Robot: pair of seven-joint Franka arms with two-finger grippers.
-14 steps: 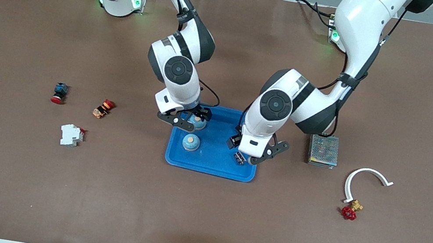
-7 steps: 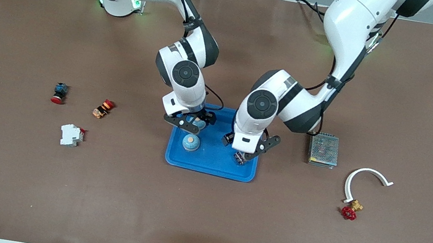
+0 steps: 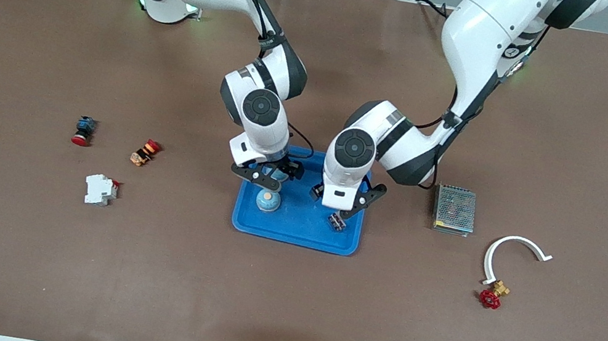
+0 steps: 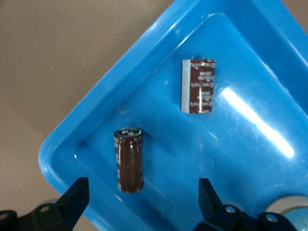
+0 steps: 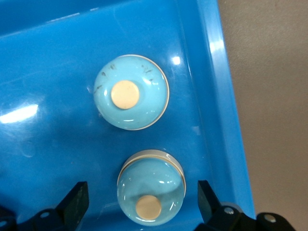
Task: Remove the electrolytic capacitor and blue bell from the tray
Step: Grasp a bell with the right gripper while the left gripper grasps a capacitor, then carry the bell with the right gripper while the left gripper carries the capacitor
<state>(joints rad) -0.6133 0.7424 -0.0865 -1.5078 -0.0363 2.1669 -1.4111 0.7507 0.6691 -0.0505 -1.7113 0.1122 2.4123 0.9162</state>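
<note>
A blue tray (image 3: 299, 231) lies mid-table. Two light-blue bells with tan buttons sit in it: one (image 3: 268, 200) in plain sight, the other (image 3: 277, 174) mostly under my right gripper (image 3: 267, 176). In the right wrist view the open, empty right gripper (image 5: 139, 199) straddles one bell (image 5: 151, 187), with the other bell (image 5: 131, 98) beside it. My left gripper (image 3: 343, 201) is over the tray, open and empty. The left wrist view shows the left gripper (image 4: 143, 197) above two brown capacitors (image 4: 129, 160) (image 4: 198, 86). One capacitor (image 3: 337, 222) shows in the front view.
Toward the right arm's end lie a red-black button (image 3: 83, 130), an orange-red switch (image 3: 144, 152) and a white breaker (image 3: 100, 189). Toward the left arm's end lie a mesh power supply (image 3: 454, 209), a white curved clip (image 3: 511, 254) and a red-handled brass valve (image 3: 492, 295).
The left gripper has shifted over the tray toward the right arm's end. The right gripper has shifted slightly toward the left arm's end over the bell. Both stay open.
</note>
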